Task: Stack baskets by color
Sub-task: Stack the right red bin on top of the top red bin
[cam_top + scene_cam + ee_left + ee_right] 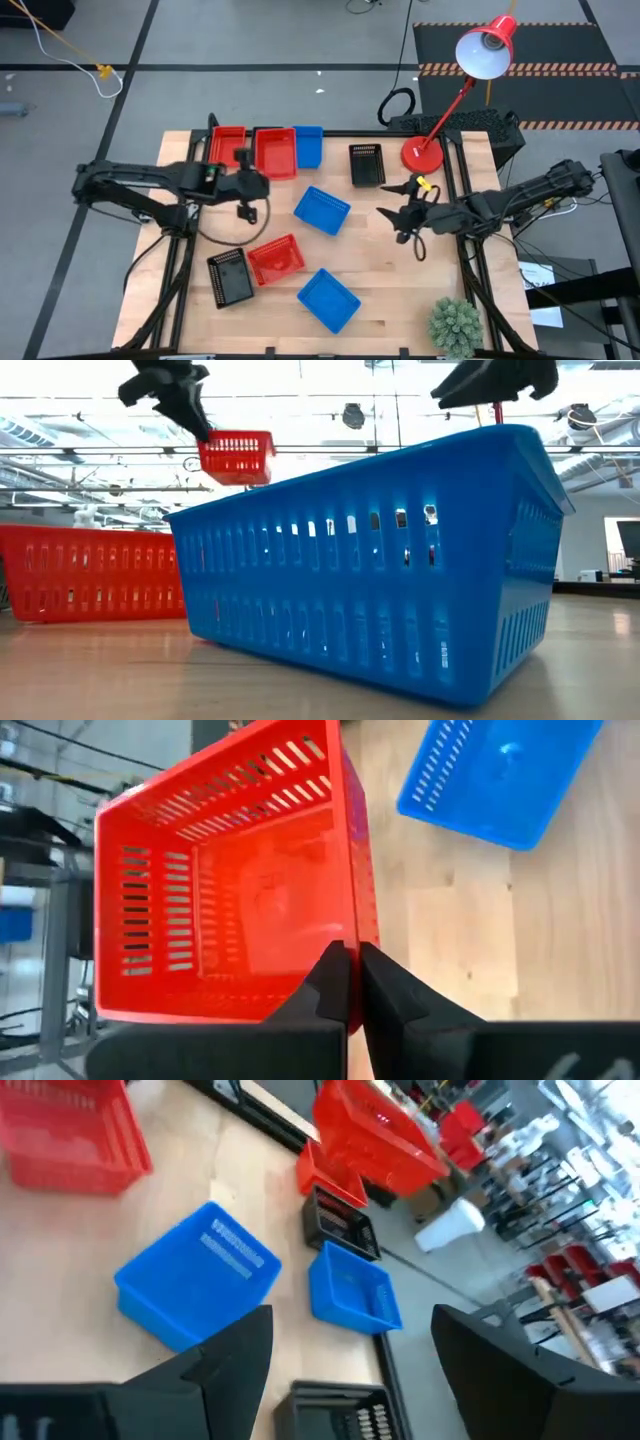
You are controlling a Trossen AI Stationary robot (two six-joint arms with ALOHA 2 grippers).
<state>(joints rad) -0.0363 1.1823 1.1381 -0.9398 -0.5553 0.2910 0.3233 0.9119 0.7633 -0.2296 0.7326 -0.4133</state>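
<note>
My left gripper [348, 955] is shut on a red basket [275, 152] and holds it in the air over the table's far left; the low view shows that basket [237, 457] well above the wood. Another red basket [228, 143], a blue one [308, 146] and a black one [367, 165] rest on their bottoms along the far edge. More blue [322, 210], red [275, 258], black [230, 275] and blue [328, 298] baskets lie scattered mid-table and nearer. My right gripper [400, 215] hovers open at the right, with nothing between its fingers [240, 1350]. My left gripper pinches the red basket's side wall at its rim [352, 925], close to a corner, with one finger inside the basket and one outside. The fingers slant downward from the table's left. The basket hangs clear of the table, tilted, its opening turned toward the wrist.
A red desk lamp stands on its round base [423, 152] at the far right, its head [485, 45] beyond the table. A green plant [455, 325] sits at the near right corner. Bare wood lies between the scattered baskets mid-table.
</note>
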